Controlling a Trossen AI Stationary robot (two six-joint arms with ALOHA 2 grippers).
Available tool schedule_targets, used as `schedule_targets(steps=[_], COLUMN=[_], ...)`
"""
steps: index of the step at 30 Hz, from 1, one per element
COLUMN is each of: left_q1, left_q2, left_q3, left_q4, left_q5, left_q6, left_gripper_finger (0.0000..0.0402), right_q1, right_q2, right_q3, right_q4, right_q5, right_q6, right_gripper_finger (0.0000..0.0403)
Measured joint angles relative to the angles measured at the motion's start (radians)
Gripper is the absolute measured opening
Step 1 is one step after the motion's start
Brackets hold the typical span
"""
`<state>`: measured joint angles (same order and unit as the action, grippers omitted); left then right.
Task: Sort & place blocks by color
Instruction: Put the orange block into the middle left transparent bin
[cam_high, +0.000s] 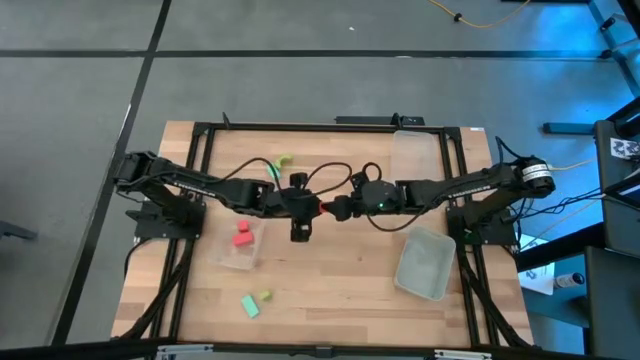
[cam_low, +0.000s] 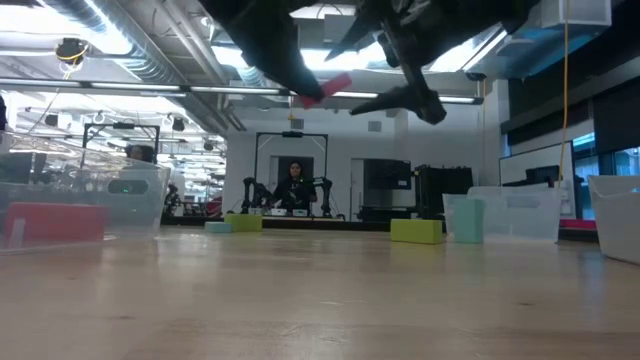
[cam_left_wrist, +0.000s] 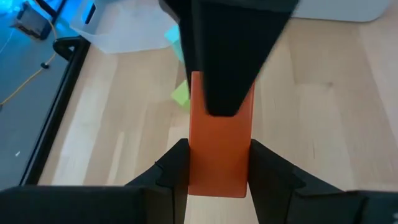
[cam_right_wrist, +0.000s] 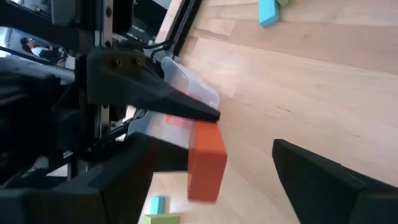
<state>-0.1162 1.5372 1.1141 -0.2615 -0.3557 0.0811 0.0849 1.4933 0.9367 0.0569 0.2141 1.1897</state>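
the left gripper (cam_left_wrist: 217, 177) was clamped on a red block (cam_left_wrist: 219, 149), its two fingers pressed to the block's sides above the middle of the table. the right gripper (cam_high: 340, 207) met it there from 3 o'clock, jaws spread wide either side of the same block without yet pinching it. this looked like a mid-air handover, not yet completed.

outward from there, two red blocks (cam_high: 241, 237) lay in the clear tray (cam_high: 240, 255) at about 8 o'clock of the grippers, so the red pile had been started. a mint block (cam_high: 249, 306) and a yellow-green block (cam_high: 265, 297) sat together on the bare table (cam_high: 330, 300) near 7 o'clock, and another yellow-green block (cam_high: 284, 159) lay at 11 o'clock, all unsorted. two more clear trays, one at 4 o'clock (cam_high: 423, 262) and one at 1 o'clock (cam_high: 416, 152), appeared empty, though the overhead view was too coarse to be sure. most of the sorting remained.
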Motion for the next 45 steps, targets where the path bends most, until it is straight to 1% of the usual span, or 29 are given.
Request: schedule_targets(steps=[5,15,22,25,26,30,32,34,38,40,41,42,44,45], left_q1=[0.0,0.014,0.027,0.025,0.024,0.024,0.033,0.038,0.05,0.059,0.061,0.063,0.063,0.062], left_q2=[0.0,0.0,0.0,0.0,0.0,-0.02,-0.051,-0.088,-0.216,-0.295,-0.336,-0.376,-0.466,-0.506], left_q3=[0.0,0.0,0.0,0.0,0.0,0.002,0.001,0.001,0.001,-0.002,-0.012,-0.031,-0.109,-0.16], left_q4=[0.021,0.022,0.038,0.045,0.046,0.055,0.006,-0.016,-0.149,-0.176,-0.169,-0.122,0.011,0.1], left_q5=[-0.001,-0.027,-0.038,-0.039,-0.039,-0.002,0.045,0.057,0.061,0.061,0.058,0.052,0.056,0.066], left_q6=[0.0,0.0,0.016,0.034,0.033,0.002,-0.018,-0.031,-0.089,-0.152,-0.174,-0.185,-0.214,-0.234], left_gripper_finger=[0.0119,0.0119,0.0119,0.012,0.0129,0.0188,0.0211,0.0224,0.0229,0.0228,0.0228,0.0228,0.0228,0.0228], right_q1=[-0.009,-0.009,-0.01,-0.01,-0.01,-0.015,-0.025,-0.04,-0.066,-0.074,-0.078,-0.081,-0.082,-0.082], right_q2=[0.0,0.0,-0.001,-0.002,-0.002,-0.033,-0.069,-0.118,-0.234,-0.306,-0.345,-0.387,-0.472,-0.517], right_q3=[0.0,0.0,0.0,0.0,0.0,0.0,0.0,0.0,-0.007,-0.034,-0.054,-0.082,-0.151,-0.192], right_q4=[0.015,0.022,0.022,0.023,0.023,-0.019,-0.093,-0.198,-0.454,-0.528,-0.56,-0.572,-0.532,-0.479], right_q5=[0.001,0.001,0.008,0.012,0.011,-0.004,-0.005,-0.002,0.002,0.001,0.002,0.001,0.002,0.002], right_q6=[-0.012,-0.012,-0.003,-0.012,-0.02,-0.105,-0.155,-0.205,-0.295,-0.329,-0.338,-0.356,-0.378,-0.386], right_gripper_finger=[0.0274,0.0141,0.0068,0.0066,0.0066,0.0066,0.0065,0.0065,0.0065,0.0065,0.0065,0.0065,0.0065,0.0065])
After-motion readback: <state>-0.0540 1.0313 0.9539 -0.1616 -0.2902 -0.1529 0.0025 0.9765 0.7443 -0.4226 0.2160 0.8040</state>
